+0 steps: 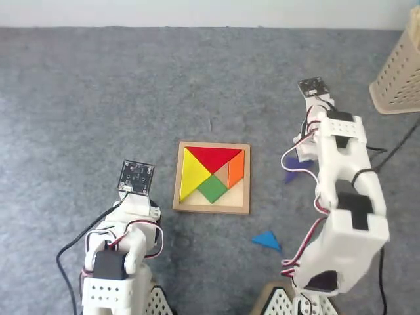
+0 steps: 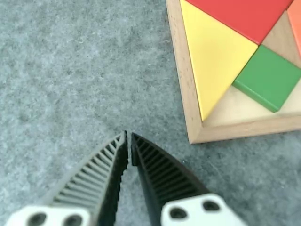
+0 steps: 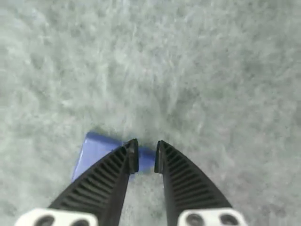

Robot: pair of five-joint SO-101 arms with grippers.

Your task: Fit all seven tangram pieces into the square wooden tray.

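Surface is grey carpet-like felt across the whole table, with a pale wall strip along the far edge. A beige perforated basket stands at the far corner on the right arm's side.

The square wooden tray lies flat mid-table between the two arms. In it are a red triangle, a yellow triangle, a green square and an orange piece. Bare wood shows beside the green square.

Loose on the felt: a blue triangle near the tray's near corner on the right arm's side, and a violet-blue piece just beside the right arm.

Left gripper: jaws together, tips all but touching, over bare felt just beside a tray corner, nothing in them.

Right gripper: jaws a narrow gap apart over one end of the violet-blue piece, blue showing in the gap (can't tell if the tips actually touch it)
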